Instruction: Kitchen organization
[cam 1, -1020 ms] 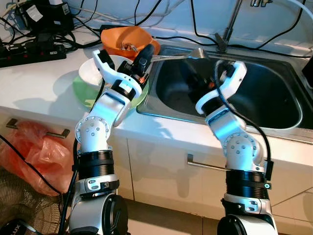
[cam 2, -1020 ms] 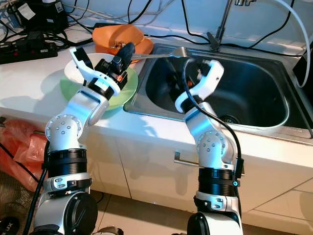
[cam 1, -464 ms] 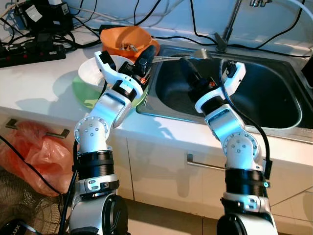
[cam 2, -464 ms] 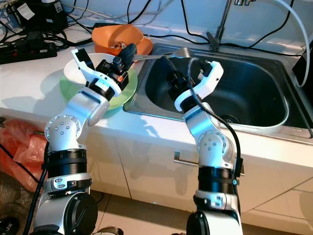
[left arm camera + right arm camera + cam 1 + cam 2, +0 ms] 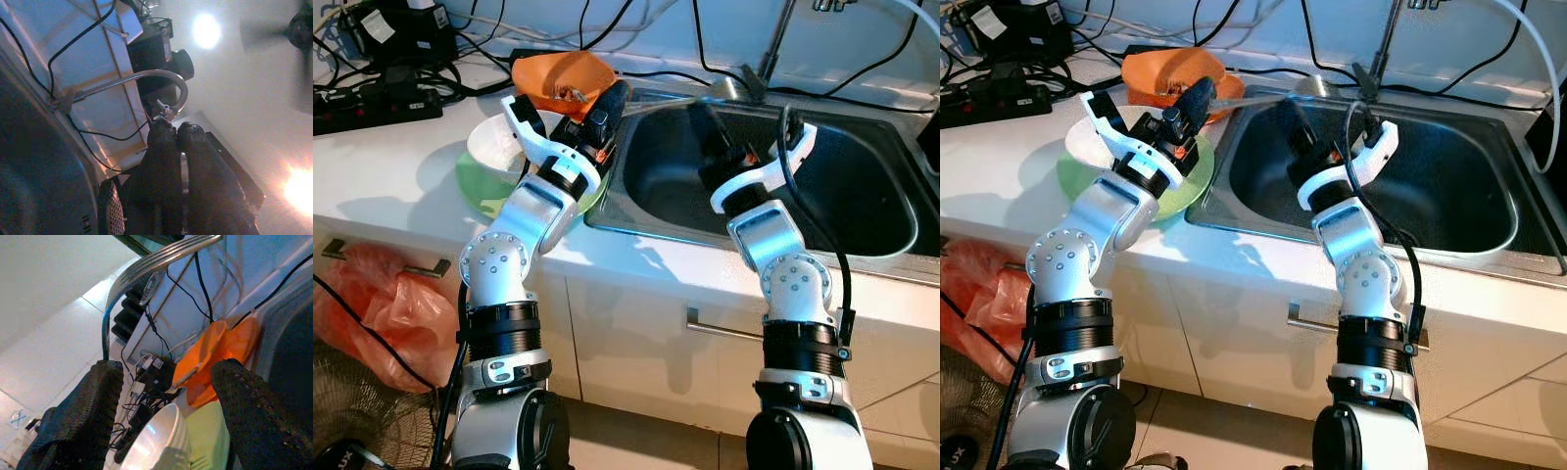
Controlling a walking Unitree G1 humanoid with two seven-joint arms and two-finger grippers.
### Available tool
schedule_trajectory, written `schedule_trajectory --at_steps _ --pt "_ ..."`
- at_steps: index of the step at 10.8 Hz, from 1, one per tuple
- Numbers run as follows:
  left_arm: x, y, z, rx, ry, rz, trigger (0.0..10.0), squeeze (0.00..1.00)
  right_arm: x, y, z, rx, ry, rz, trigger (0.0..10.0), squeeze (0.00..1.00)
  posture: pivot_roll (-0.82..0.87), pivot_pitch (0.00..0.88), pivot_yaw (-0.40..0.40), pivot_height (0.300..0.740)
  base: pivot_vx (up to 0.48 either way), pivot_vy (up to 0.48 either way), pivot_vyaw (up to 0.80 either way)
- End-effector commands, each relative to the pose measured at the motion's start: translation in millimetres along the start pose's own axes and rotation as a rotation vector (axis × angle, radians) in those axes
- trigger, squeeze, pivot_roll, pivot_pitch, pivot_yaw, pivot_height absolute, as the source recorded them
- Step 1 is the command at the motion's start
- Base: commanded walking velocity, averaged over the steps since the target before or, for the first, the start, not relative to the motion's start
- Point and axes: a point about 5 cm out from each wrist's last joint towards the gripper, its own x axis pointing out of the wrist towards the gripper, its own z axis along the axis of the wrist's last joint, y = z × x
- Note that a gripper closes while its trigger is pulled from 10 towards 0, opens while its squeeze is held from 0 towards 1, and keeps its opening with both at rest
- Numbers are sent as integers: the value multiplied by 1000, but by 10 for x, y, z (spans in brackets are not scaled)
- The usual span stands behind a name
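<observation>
At the sink's far-left rim: left hand (image 5: 612, 98), fingers pressed together on the handle of a metal spoon (image 5: 1310, 85), whose bowl lies at the far rim of the sink (image 5: 862, 211) near the faucet base.

Item, right hand (image 5: 1291, 116): fingers spread wide, holding nothing, over the far-left part of the basin. A second ago it sat lower and nearer in the basin; it has since risen and reached toward the spoon, whose bowl has moved toward the faucet base. Judgement: a hand-over or a second grip on the spoon is being set up, so the sorting is in an early stage.

Item, white bowl (image 5: 494, 147): on a green plate (image 5: 480, 191), on the tabletop (image 5: 382, 166) left of the sink, unmoved.

Item, orange bowl (image 5: 563, 78): far of the white bowl, with small contents too small to identify.

Item, power strip (image 5: 377, 103) and cables: far left of the tabletop.
</observation>
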Motion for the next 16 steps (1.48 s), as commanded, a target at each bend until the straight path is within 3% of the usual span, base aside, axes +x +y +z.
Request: schedule_trajectory --at_steps 1,3,7,8,16 --pt "13 37 -207 -55 47 9 0 0 134 246 -24 51 -31 95 10000 0 83 69 -4 740 0 0 0" --pt "23 125 -120 -41 -17 76 0 0 83 228 -83 42 0 105 10000 0 81 72 -6 740 0 0 0" --pt "33 170 18 -26 -62 103 0 0 -113 173 -143 26 50 104 10000 0 74 78 -5 740 0 0 0" --pt "41 154 -35 -32 -43 95 0 0 -118 168 -156 35 47 96 10000 0 75 77 -4 740 0 0 0" --pt "44 59 -214 -53 18 46 0 0 124 244 -267 65 54 130 10000 0 98 72 -6 740 0 0 0"
